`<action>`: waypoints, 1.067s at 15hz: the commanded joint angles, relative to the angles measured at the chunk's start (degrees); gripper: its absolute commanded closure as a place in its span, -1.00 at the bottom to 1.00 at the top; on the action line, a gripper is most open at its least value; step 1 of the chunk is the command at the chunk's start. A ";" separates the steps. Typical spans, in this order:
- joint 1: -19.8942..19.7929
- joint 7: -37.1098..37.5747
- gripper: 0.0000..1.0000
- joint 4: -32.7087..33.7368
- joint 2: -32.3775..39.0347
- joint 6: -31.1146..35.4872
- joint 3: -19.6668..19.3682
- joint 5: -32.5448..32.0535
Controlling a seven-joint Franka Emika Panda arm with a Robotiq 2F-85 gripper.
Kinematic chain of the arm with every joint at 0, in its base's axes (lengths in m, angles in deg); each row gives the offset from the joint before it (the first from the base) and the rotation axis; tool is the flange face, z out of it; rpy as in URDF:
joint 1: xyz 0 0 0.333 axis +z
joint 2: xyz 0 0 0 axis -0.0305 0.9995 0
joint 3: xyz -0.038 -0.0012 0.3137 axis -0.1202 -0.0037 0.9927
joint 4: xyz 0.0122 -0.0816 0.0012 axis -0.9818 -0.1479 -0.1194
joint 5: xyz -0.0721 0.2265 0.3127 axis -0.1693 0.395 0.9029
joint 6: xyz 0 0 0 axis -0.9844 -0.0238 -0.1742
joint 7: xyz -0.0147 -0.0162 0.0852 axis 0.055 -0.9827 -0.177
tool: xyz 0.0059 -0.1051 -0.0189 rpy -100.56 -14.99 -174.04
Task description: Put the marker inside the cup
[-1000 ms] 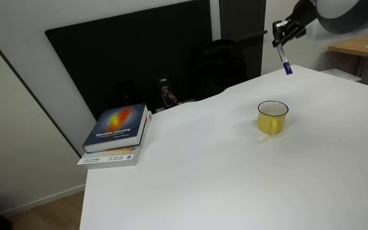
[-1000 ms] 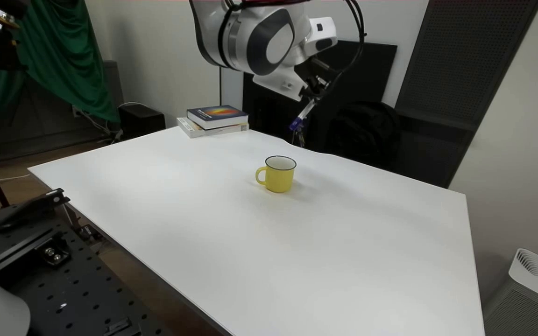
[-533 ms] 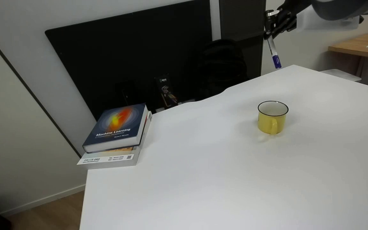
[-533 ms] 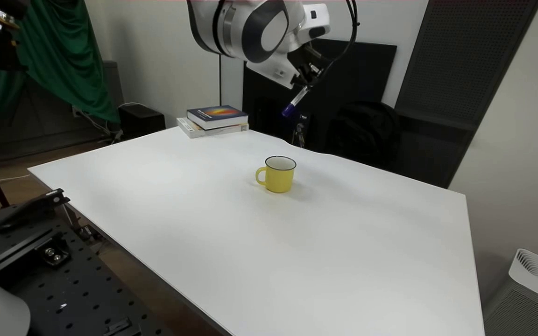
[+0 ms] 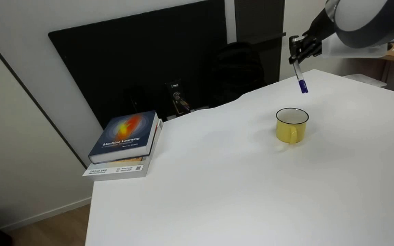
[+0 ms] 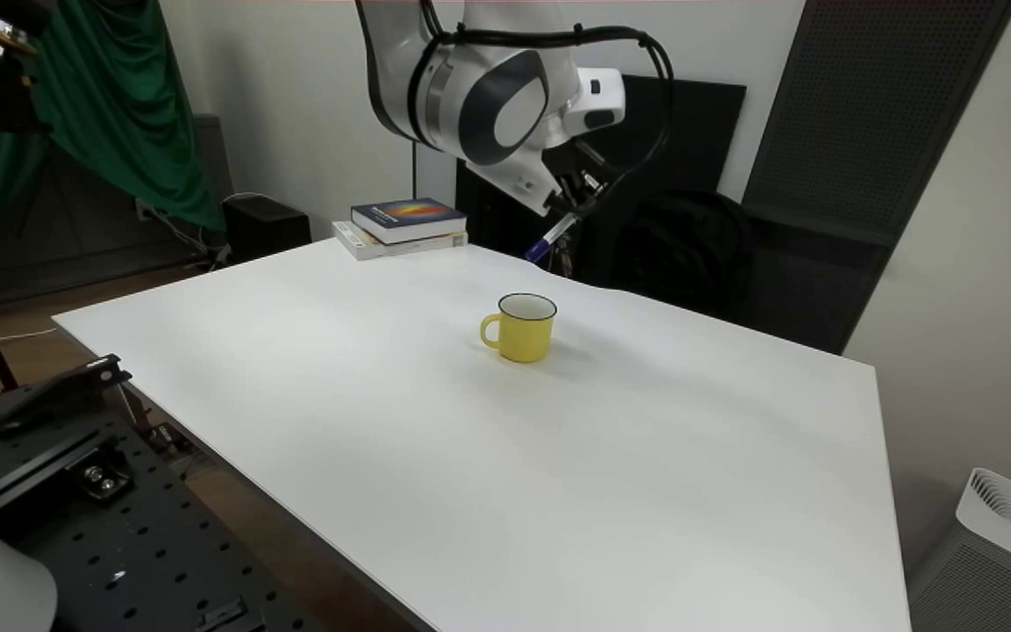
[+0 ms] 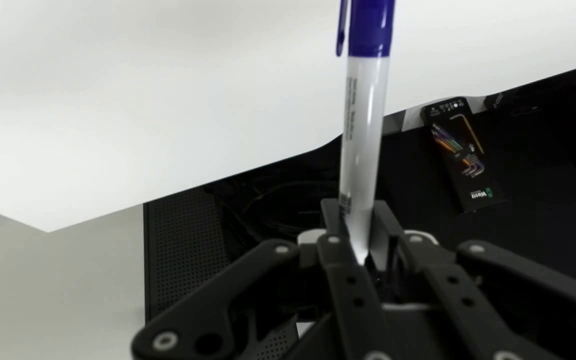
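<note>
- While the jaws of the gripper clench the marker near its tail, its blue cap hangs free below them, so a knock at that far end could swivel it in the grip.
- Beneath the jaws and apart from them, the cup stands upright on the table; since the marker is tilted, its cap could catch the rim and shove or tip the cup.
- As the wrist view does not show the cup, aim might be misjudged, and letting go too soon would likely drop the marker on the table outside it.
- Against half a second ago, jaws and marker sit lower in both exterior views, nearer the cup's height; the cup below them has not moved.
</note>
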 commanded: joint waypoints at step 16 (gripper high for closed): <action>8.78 1.67 0.91 12.06 12.93 0.08 -7.14 5.08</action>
